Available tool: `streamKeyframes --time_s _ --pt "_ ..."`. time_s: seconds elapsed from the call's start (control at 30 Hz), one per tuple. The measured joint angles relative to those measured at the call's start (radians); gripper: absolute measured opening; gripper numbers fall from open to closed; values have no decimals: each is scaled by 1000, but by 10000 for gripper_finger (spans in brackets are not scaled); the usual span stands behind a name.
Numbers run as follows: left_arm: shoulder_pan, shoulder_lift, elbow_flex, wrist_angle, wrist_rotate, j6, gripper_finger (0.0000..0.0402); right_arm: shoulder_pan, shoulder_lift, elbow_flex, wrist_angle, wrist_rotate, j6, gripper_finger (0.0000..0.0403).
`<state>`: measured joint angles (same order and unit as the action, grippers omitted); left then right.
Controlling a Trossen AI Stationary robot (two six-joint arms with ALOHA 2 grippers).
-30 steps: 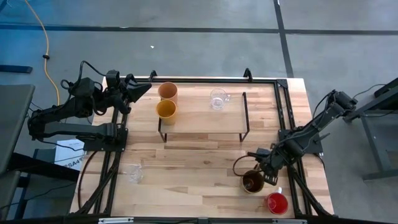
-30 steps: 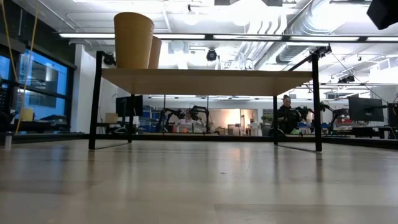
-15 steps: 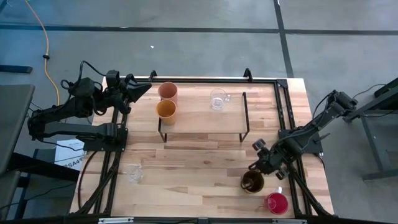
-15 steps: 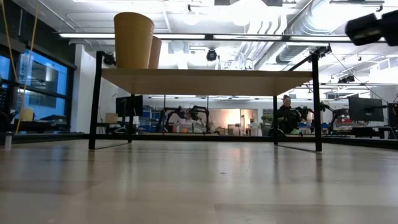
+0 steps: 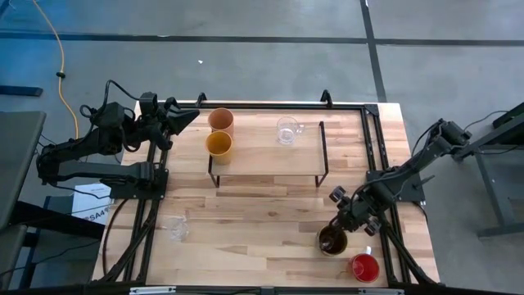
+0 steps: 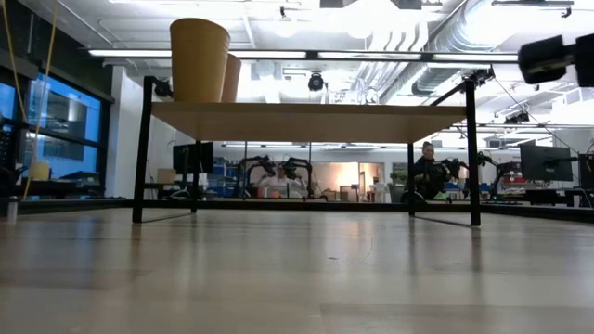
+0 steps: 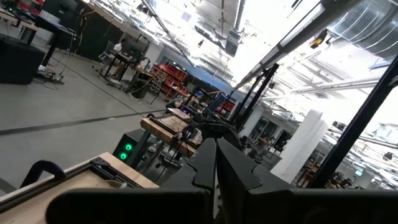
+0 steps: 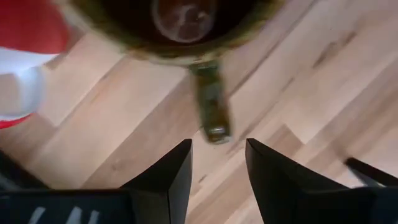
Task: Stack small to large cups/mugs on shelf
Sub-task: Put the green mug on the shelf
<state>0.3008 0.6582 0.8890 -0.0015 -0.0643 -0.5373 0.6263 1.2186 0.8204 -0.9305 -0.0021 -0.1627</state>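
A brown handled mug (image 5: 331, 241) stands on its base on the table near the right front; in the right wrist view the brown mug (image 8: 180, 22) points its handle (image 8: 210, 111) at the gap between my fingers. My right gripper (image 5: 339, 224) hangs open just above it, pointing steeply down, fingertips short of the handle's end. A red-pink cup (image 5: 365, 267) stands beside the mug. On the shelf (image 5: 266, 156) stand a peach tumbler (image 5: 221, 120), a yellow-orange cup (image 5: 218, 144) and a clear glass mug (image 5: 286, 129). My left gripper (image 5: 188, 115) waits shut at the far left, its fingertips together in the left wrist view (image 7: 216, 177).
Another clear glass mug (image 5: 178, 229) stands on the table at the near left. Black frame rails (image 5: 375, 164) run along the table's left and right sides. The low view shows the shelf's top (image 6: 306, 121) with the yellow-orange cup (image 6: 199, 60) on it.
My right gripper has rolled about its own pointing line while staying over the brown mug, pointing down throughout. The mug and the other cups have stayed where they were.
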Motion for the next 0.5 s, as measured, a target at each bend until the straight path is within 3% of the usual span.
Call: streamKeyframes --time_s 0.5 --pt "0 0 0 0 0 -14 3 -4 0 0 102 -59 7 135"
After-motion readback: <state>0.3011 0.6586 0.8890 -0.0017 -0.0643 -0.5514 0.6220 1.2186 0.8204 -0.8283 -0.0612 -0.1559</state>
